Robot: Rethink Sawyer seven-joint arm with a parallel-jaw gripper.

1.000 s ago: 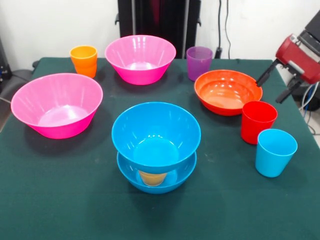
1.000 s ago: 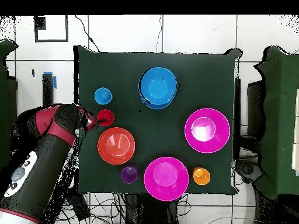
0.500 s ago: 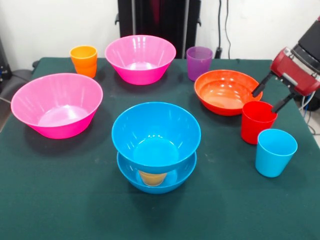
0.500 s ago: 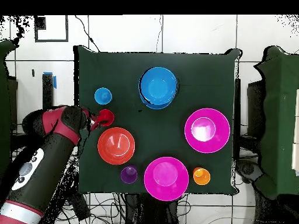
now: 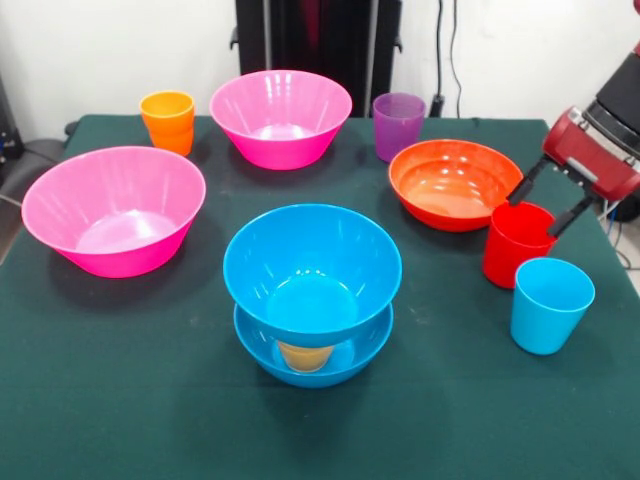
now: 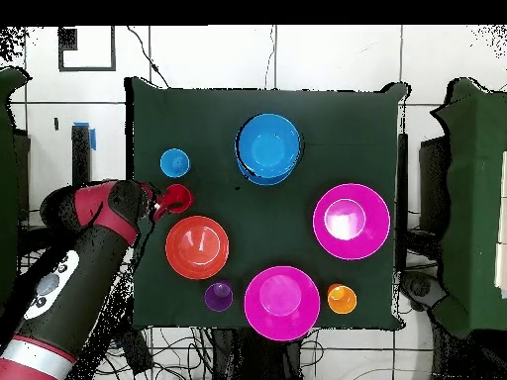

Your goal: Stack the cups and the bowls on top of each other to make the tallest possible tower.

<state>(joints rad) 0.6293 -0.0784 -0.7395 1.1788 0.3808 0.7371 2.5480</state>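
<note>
Red cup (image 5: pixel 516 243) sits near the table's (image 5: pixel 120 400) side edge, and we have our gripper (image 5: pixel 546 202) spread open, one finger (image 5: pixel 524 187) either side of its rim, nothing clamped. Light blue cup (image 5: pixel 550 304) stands just beside. Blue bowls (image 5: pixel 312 290) stack mid-table with a yellow cup (image 5: pixel 304 356) between them, with bare cloth around them.
</note>
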